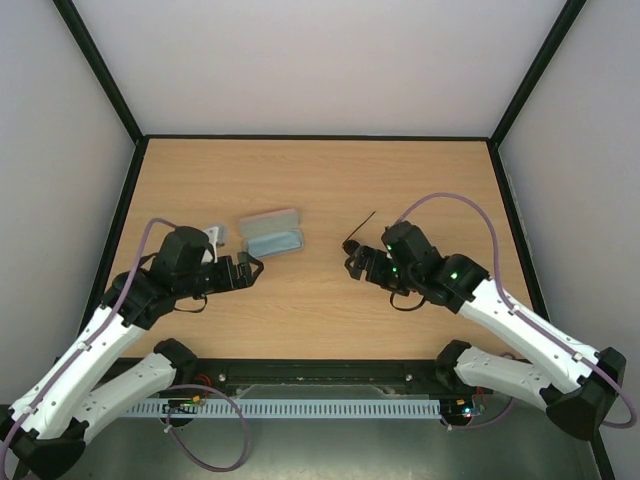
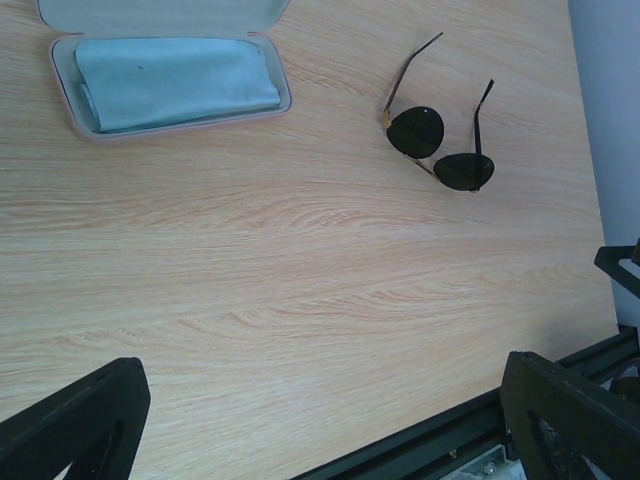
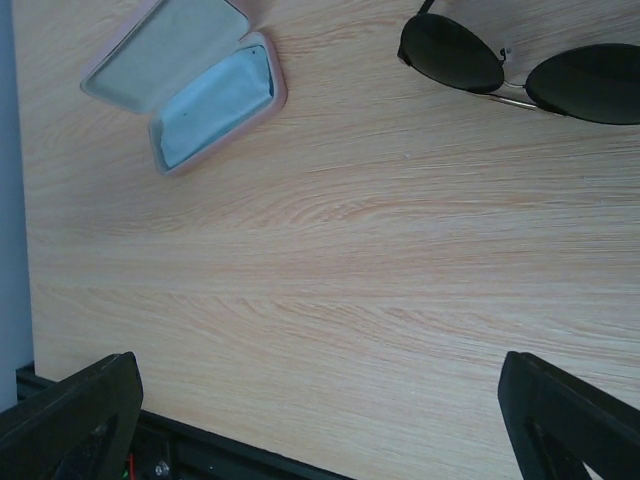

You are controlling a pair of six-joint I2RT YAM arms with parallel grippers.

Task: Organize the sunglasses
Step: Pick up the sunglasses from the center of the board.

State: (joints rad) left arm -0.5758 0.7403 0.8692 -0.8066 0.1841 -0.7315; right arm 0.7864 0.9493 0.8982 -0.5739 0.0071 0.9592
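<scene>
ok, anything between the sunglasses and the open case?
Nothing visible: just table between the sunglasses and the case. But the blue cloth lies in the case's tray, covering its floor, so it probably has to come out or get flattened first.

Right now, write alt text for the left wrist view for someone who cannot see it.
Dark-lensed sunglasses with arms unfolded lie on a wooden table at upper right; an open pink case holding a light blue cloth sits at upper left. The open left gripper frames the bottom corners.
</scene>
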